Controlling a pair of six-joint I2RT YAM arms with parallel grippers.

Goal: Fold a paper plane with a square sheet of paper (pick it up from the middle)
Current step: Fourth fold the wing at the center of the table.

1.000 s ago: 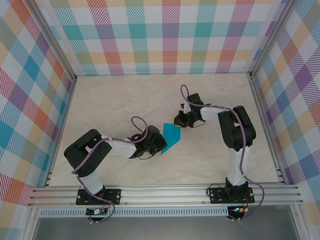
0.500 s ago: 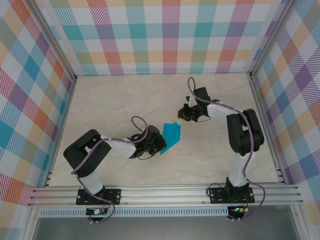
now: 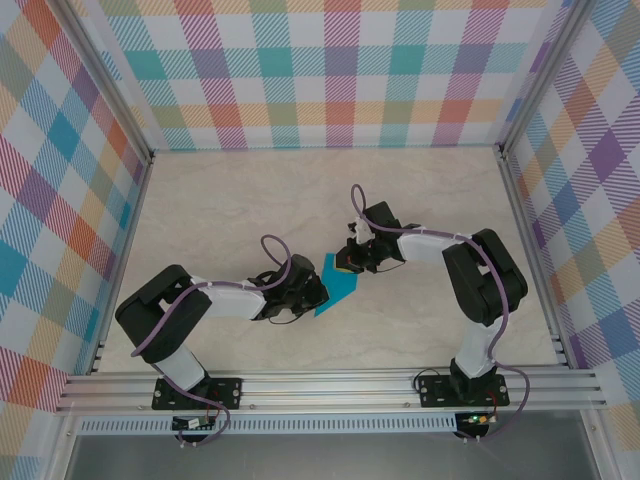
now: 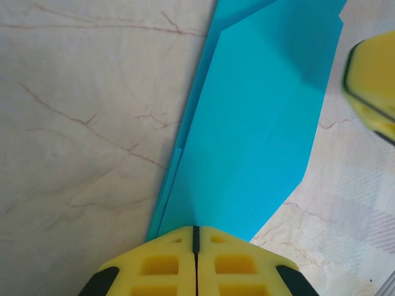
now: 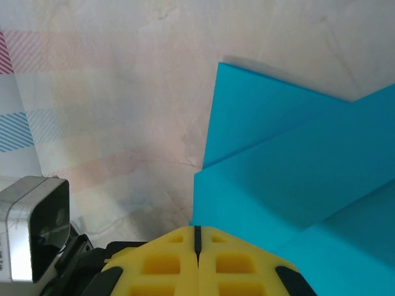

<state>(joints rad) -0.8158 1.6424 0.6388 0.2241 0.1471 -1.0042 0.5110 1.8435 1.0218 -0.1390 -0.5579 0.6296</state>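
1. I am looking down on a pale, marble-patterned surface (image 3: pixel 220 200) fenced by checked walls (image 3: pixel 340 70). The teal-blue sheet of paper (image 3: pixel 335 285) is lying near its middle, between my two arms.
2. The sheet is showing as a folded, layered shape, not a flat square. From above it is narrowing to a point at its near-left end.
3. My left end effector (image 3: pixel 316 296) is sitting at that near-left end with its fingers pressed together.
4. In the left wrist view, my left end effector (image 4: pixel 196 229) is showing yellow fingertips meeting along a thin dark seam. The sheet (image 4: pixel 259 123) is running out from directly under them, with stepped layer edges showing along its left side.
5. I am seeing no paper inside that seam. I cannot tell whether the tips are pressing the sheet down or only touching its edge.
6. My right end effector (image 3: pixel 348 263) is sitting at the far edge of the sheet, also with its fingers pressed together.
7. In the right wrist view, my right end effector (image 5: pixel 197 231) is showing the same thin seam. A corner of the sheet (image 5: pixel 296 154) is reaching right up to the tips, and overlapping flaps are crossing the view behind it.
8. In the left wrist view, a yellow finger (image 4: pixel 373 86) of my right end effector is showing just beside the sheet's far right edge.
9. In the right wrist view, a grey box with a dark lens (image 5: pixel 31 225) is sitting at lower left, off the paper.
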